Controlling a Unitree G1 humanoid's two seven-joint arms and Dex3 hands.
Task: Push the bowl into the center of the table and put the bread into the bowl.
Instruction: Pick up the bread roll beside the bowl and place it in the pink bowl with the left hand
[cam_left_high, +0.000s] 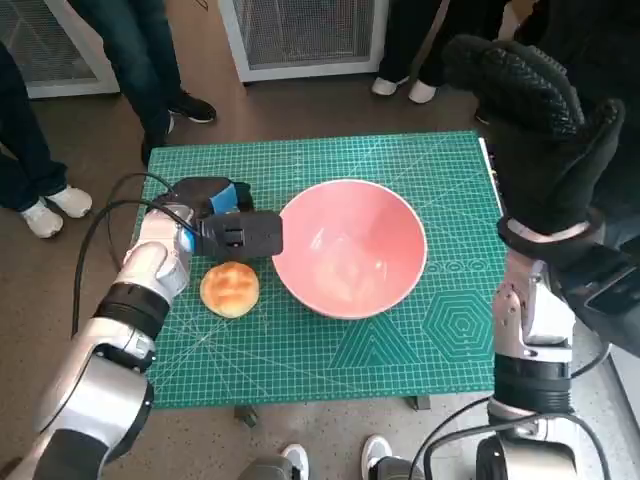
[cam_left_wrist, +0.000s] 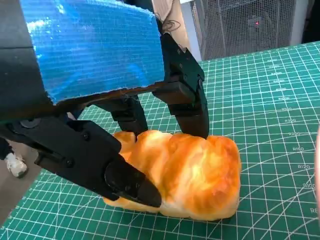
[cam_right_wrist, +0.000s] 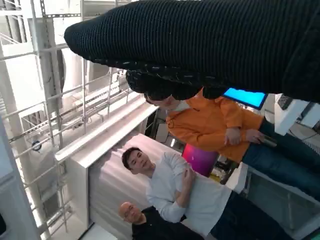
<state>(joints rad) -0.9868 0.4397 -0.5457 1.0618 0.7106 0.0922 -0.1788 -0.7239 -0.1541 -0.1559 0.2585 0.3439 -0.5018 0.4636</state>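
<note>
My left hand (cam_left_high: 222, 226) hovers low over the left part of the table (cam_left_high: 330, 350), which is covered by a green cutting mat (cam_left_high: 400, 160), its blue-taped back up and its black fingers (cam_left_wrist: 186, 107) pointing right toward the bowl. The bread (cam_left_high: 230, 288), a golden bun, lies on the mat just on the near side of that hand; in the left wrist view my fingers are spread around it, one fingertip touching its top and the thumb alongside it, but they have not closed on it and it rests flat on the mat. The pink bowl (cam_left_high: 350, 248) sits upright near the middle of the table, just right of the bread and close to my left fingertips, with nothing in it. My right hand (cam_left_high: 545, 130), in its black knitted glove, is raised high above the right edge of the table, well apart from the bowl, holding nothing; its fingers look curled in. The right wrist view shows the glove and several people (cam_right_wrist: 185, 190) beyond it. Legs and shoes stand around the far side of the table.
</note>
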